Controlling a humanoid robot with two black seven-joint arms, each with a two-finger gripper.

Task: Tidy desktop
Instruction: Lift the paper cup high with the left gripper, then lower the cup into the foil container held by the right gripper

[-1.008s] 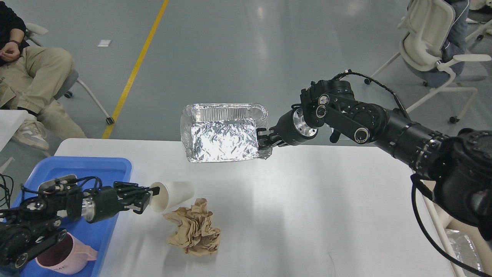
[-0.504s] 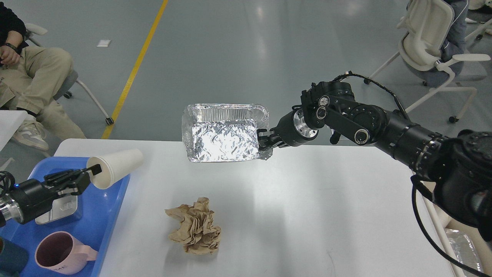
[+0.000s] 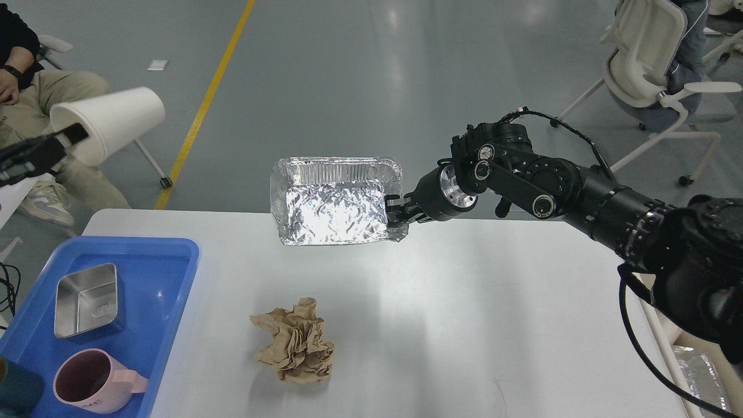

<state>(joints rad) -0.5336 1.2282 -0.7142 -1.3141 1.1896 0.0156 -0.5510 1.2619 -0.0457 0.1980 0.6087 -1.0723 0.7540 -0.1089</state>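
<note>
1. The white cup has been lifted from over the far edge of the blue tray half a second ago to high at the far left, clear of the desk; a second ago it lay on the desk beside the paper ball.
2. The left arm has been drawn back to the left edge, so the steel tin in the tray, partly covered before, is seen whole.
3. The foil pan and the right arm are found almost where they were, shifted slightly left.
4. One cup, one foil pan, one paper ball, one tray, one steel tin and one pink mug are counted; a dark teal object is cut off at the near left corner.
5. The left gripper is seen at the left edge, its jaws clamped on the cup's rim, with one finger inside the mouth.
6. The right gripper is pinched on the right wall of the foil pan, which is held tilted above the desk's far edge.
7. The desk fills the near half of the view; the tray rests on its left end and the paper ball lies near its middle.
</note>
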